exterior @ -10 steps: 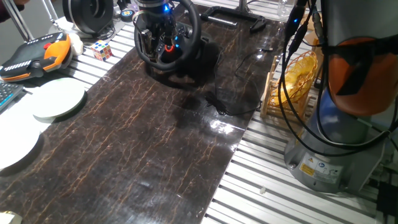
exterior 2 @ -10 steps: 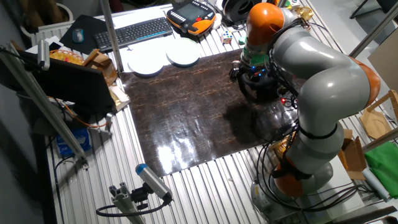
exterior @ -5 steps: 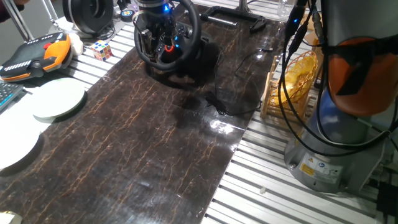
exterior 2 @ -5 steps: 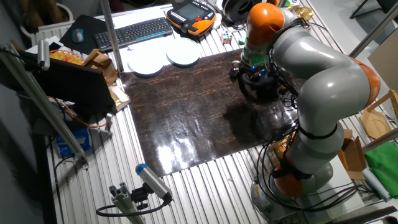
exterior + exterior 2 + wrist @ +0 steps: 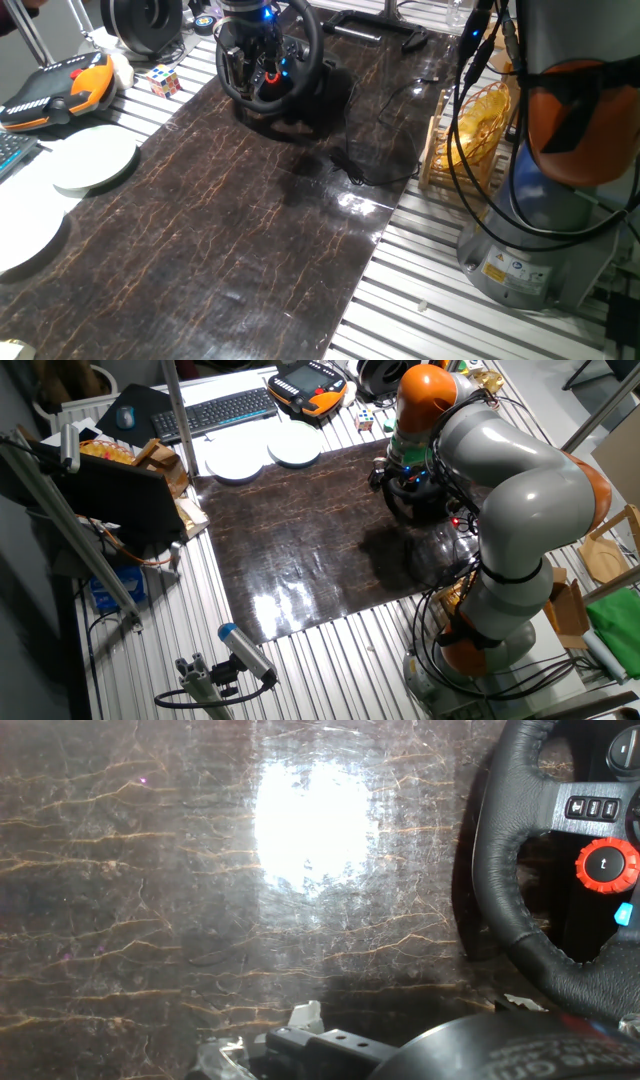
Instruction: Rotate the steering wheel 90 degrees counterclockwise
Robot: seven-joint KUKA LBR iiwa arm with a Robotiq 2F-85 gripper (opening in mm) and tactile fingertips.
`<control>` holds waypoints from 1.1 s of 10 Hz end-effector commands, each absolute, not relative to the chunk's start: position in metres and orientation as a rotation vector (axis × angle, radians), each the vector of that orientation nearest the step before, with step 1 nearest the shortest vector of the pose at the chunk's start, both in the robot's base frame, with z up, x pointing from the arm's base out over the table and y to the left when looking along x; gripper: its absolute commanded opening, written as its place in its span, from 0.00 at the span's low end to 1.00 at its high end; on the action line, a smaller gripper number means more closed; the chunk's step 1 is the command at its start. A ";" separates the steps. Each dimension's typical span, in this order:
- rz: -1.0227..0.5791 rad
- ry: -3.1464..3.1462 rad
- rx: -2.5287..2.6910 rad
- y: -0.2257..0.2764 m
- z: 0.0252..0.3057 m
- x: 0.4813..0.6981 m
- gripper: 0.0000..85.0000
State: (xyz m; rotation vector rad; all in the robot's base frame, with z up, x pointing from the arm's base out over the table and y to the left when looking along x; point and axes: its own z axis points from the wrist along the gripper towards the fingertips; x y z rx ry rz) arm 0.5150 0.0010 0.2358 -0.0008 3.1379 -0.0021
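The steering wheel stands on its black base at the far end of the dark marble mat, with red and blue lights on its hub. My gripper hangs right in front of the wheel's face, over the hub and the near rim; the jaws are lost against the black wheel. In the other fixed view the arm covers most of the steering wheel. In the hand view the leather rim and a red hub button fill the right edge, and my fingertips show at the bottom edge.
A black hollow ring, a puzzle cube and an orange-black pendant lie left of the wheel. Two white plates rest at the mat's left edge. A cable trails right toward a yellow wire basket and the robot base.
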 end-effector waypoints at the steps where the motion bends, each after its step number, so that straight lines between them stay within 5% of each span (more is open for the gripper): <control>1: -0.021 3.121 0.097 0.001 0.236 0.515 0.01; 11: 0.003 3.122 0.109 0.001 0.236 0.516 0.01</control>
